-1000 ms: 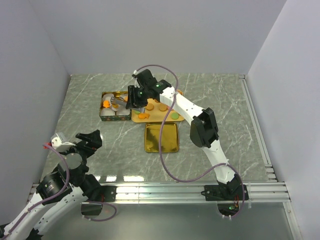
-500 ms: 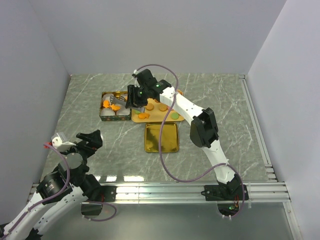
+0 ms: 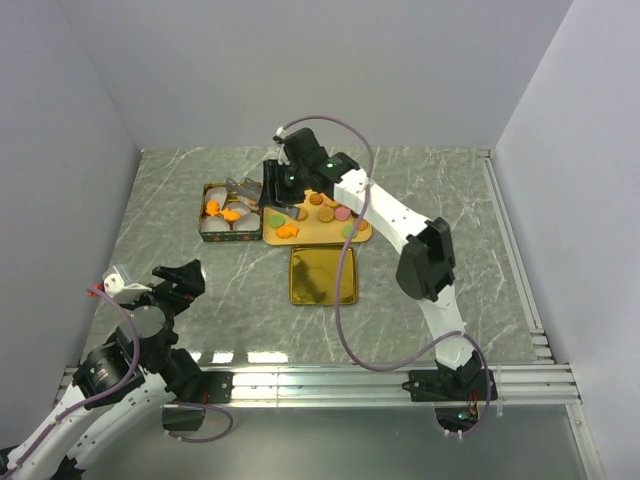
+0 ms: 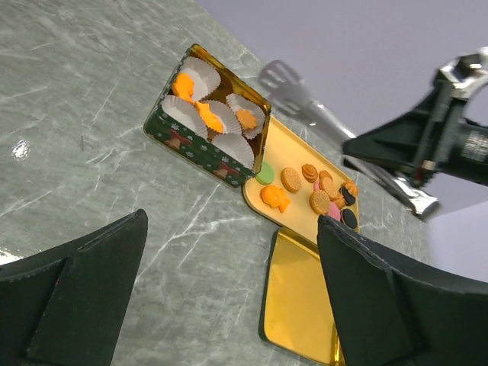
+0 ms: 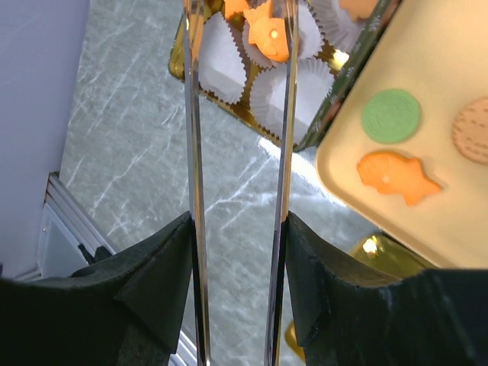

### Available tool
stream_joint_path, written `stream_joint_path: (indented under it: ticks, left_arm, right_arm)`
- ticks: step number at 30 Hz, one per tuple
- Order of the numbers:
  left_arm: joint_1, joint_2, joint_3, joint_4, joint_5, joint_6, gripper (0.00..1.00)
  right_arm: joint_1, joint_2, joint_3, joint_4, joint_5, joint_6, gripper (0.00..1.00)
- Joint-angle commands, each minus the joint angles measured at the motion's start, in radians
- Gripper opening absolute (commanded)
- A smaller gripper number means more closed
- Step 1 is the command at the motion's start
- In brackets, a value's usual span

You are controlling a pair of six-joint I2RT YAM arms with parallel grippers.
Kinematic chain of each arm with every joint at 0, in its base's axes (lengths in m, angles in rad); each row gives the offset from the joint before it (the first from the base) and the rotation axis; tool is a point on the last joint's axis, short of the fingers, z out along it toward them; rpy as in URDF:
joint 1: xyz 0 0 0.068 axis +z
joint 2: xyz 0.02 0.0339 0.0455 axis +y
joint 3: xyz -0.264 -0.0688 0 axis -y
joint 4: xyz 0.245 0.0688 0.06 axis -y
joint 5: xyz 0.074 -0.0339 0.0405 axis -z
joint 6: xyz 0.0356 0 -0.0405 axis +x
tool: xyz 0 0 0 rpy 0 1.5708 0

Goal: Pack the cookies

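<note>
The cookies lie on a tan tray, mostly orange rounds and fish shapes with green, pink and dark ones. A green tin to its left holds white paper cups with orange cookies in some of them. My right gripper hovers over the seam between tin and tray, shut on metal tongs. The tongs reach over the tin with nothing in their tips. A fish cookie rests in a cup below them. My left gripper is open near the table's front left.
The tin's gold lid lies flat just in front of the tray. A green cookie and an orange fish cookie sit at the tray's edge closest to the tin. Walls enclose the table on three sides.
My right arm has drawn back and lifted, taking the tongs up from the tin. An orange cookie now shows in a cup where the tips were. The left arm is still.
</note>
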Motion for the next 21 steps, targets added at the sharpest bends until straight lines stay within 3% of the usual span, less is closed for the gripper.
stream_joint_path:
  ticks: [1, 13, 21]
  left_arm:
    - [-0.005, -0.005, 0.022, 0.031, -0.001, 0.017, 0.99]
    - [-0.006, -0.008, 0.022, 0.029, -0.007, 0.008, 0.99]
    - [-0.006, -0.020, 0.024, 0.017, -0.013, -0.008, 0.99]
  right_arm:
    - [-0.021, -0.179, -0.088, 0.033, 0.043, -0.042, 0.56]
    - [-0.067, -0.479, -0.493, 0.060, 0.176, -0.117, 0.55]
    - [-0.072, -0.521, -0.599, 0.024, 0.251, -0.171, 0.55]
